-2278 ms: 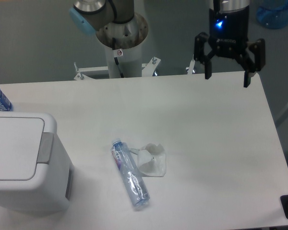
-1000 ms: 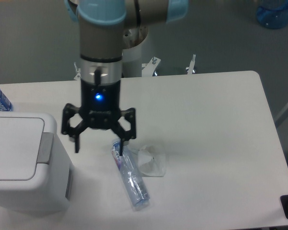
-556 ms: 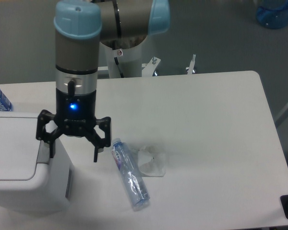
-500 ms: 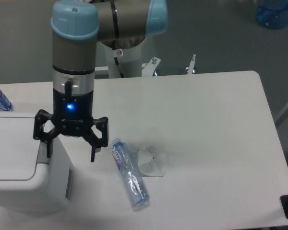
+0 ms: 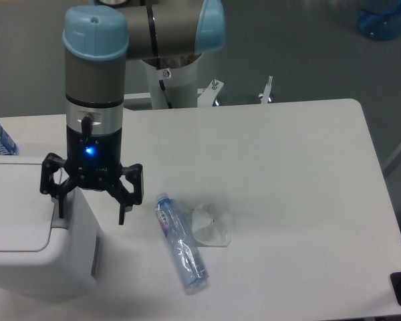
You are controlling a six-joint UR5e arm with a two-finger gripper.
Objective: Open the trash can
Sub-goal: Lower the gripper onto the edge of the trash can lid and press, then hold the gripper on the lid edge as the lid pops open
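The trash can [image 5: 27, 234] was seen at the left edge of the table [image 5: 287, 174], cut off by the frame, its flat lid down, so the opening was judged not yet begun. The gripper [image 5: 90, 210] was held over the can's right edge with its jaws spread wide and nothing between them. The grey push tab was largely covered by the gripper's fingers, and contact with it could not be confirmed. A bottle [image 5: 180, 242] lay nearby, untouched.
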